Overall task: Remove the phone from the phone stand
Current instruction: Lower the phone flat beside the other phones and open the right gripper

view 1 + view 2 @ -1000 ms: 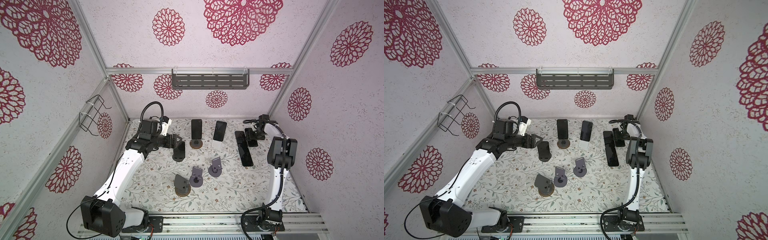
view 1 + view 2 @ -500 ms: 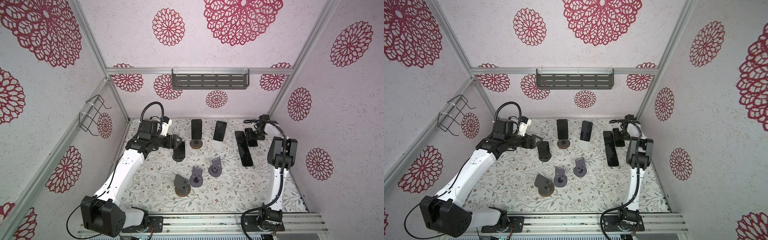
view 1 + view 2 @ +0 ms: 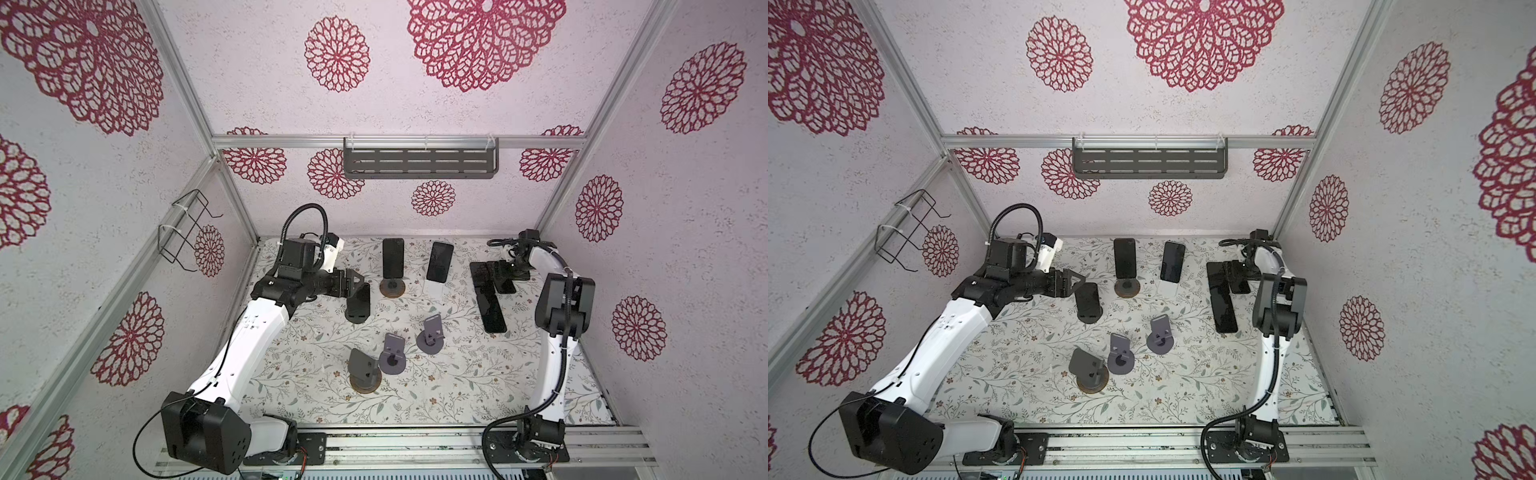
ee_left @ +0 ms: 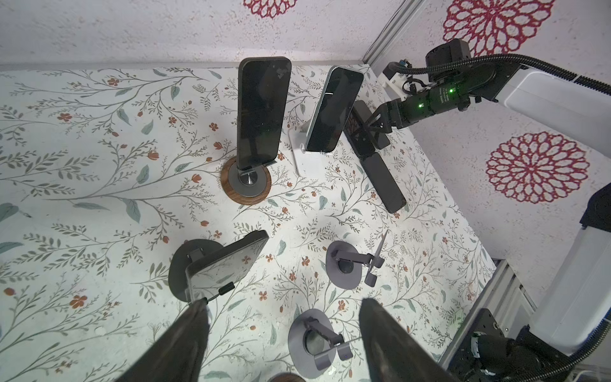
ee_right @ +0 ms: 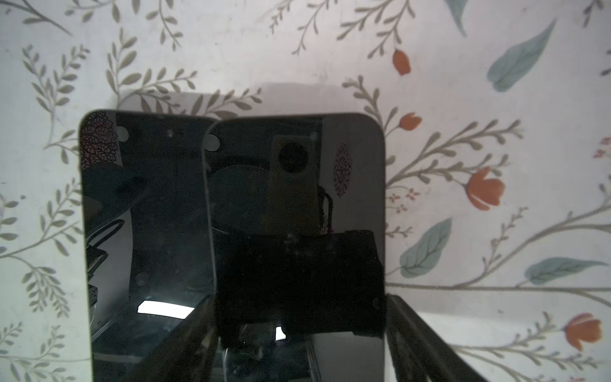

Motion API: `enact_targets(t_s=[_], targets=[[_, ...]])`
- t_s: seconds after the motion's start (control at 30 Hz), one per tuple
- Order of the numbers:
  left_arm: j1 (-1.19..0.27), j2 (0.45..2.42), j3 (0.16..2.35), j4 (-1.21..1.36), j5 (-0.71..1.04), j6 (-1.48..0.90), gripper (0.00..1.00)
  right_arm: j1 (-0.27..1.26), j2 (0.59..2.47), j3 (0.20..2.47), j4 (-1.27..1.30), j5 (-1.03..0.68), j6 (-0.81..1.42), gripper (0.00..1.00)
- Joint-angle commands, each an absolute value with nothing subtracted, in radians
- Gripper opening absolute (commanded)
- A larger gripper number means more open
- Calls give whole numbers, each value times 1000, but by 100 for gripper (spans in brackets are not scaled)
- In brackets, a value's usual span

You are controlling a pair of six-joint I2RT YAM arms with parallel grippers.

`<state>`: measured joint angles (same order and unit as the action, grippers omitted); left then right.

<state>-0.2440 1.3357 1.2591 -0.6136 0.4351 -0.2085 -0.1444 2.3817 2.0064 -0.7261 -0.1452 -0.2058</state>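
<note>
While your left gripper [image 4: 282, 304] gapes, phone [image 4: 224, 268] leans on stand [image 4: 177, 271].
Long axis slants upward; right gripper [image 5: 302, 297]: can't tell.

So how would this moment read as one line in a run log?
left gripper open beside phone | phone not lifted off dark stand | right gripper astride flat phone, grip unclear
</note>
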Motion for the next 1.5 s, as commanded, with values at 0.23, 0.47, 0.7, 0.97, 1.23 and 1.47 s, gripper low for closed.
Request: enact_targets(t_s=[0.23, 0.47, 0.7, 0.97, 1.23, 1.47], targets=[[-239, 1335, 1269, -624, 436, -175, 76, -160, 2390, 1990, -730, -122, -166, 80], [-239, 1333, 1269, -624, 436, -173, 76, -191, 2356, 1945, -690, -135, -145, 79], [-239, 1335, 1270, -625, 434, -173, 76, -190, 2350, 1923, -680, -175, -143, 79], [-239, 1341, 1272, -630, 434, -172, 76, -194, 2309, 1860, -650, -263, -123, 77], [-239, 1342, 1273, -633, 430, -169, 76, -205, 2278, 1853, -640, -250, -108, 77], [-239, 1344, 1272, -633, 418, -169, 76, -209, 2188, 1839, -615, -216, -91, 79]])
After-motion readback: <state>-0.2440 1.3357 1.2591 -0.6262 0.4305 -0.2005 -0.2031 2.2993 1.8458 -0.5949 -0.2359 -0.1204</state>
